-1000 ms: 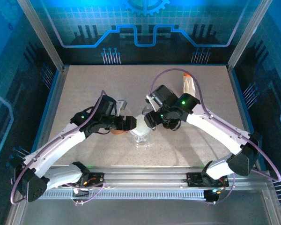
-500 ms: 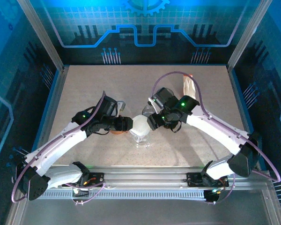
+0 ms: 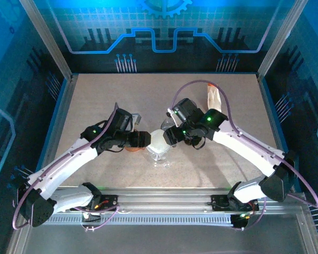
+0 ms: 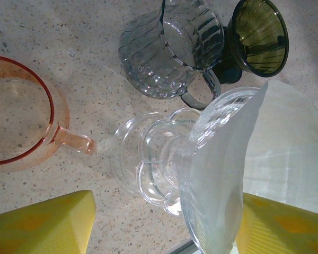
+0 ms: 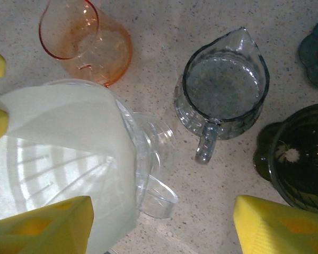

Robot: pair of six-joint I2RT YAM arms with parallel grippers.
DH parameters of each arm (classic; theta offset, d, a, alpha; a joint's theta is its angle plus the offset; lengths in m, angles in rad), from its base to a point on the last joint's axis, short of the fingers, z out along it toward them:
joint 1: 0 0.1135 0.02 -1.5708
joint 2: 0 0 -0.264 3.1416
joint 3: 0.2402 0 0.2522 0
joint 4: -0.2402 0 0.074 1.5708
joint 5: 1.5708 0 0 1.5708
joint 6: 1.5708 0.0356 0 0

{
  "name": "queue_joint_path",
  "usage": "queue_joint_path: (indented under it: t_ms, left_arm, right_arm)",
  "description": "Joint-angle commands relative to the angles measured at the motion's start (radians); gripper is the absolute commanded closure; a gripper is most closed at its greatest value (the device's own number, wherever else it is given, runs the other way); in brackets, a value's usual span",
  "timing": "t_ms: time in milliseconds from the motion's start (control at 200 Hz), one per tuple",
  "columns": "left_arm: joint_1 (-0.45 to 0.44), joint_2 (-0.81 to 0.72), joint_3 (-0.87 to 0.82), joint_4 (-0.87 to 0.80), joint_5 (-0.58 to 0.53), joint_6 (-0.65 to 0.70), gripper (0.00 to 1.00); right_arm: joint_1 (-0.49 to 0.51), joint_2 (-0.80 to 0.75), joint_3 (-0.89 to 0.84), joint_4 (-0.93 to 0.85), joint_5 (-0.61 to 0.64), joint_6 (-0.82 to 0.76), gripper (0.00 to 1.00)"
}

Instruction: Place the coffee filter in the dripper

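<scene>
Top external view: the filter (image 3: 158,141) sits in the clear dripper (image 3: 161,154), right between both arms. Left jaws are spread, with the rim in the gap. Right jaws are spread too, one pad (image 5: 42,222) just beside the filter's edge. Both arms look equally near.

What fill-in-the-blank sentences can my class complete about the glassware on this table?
1. Inside the clear glass dripper lies a white paper ____.
2. The second dripper, with nothing in it, is dark ____.
3. The grey glass pitcher holds no liquid: it is ____.
4. The pink glass cup has one ____ on its side.

Missing words: filter; green; empty; handle.
</scene>
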Motion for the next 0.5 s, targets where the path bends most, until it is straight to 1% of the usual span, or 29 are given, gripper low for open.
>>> queue_joint_path:
  t_ms: [0, 185, 265, 355, 495]
  left_arm:
    - [-0.004, -0.033, -0.014, 0.023, 0.033, -0.033, 0.31]
    - [0.001, -0.046, -0.032, 0.038, 0.054, -0.051, 0.4]
    - [0.019, -0.042, -0.046, 0.035, 0.057, -0.056, 0.44]
    - [0.041, -0.046, -0.067, 0.041, 0.071, -0.064, 0.45]
    - [0.051, -0.048, -0.08, 0.041, 0.072, -0.072, 0.47]
  right_arm:
    - [0.011, 0.017, -0.01, 0.013, -0.022, 0.027, 0.31]
    - [0.021, 0.025, -0.022, -0.01, 0.016, 0.029, 0.37]
    - [0.021, 0.028, -0.024, -0.015, 0.026, 0.031, 0.41]
    - [0.022, 0.032, -0.024, -0.024, 0.032, 0.033, 0.44]
    - [0.021, 0.033, -0.027, -0.039, 0.057, 0.037, 0.46]
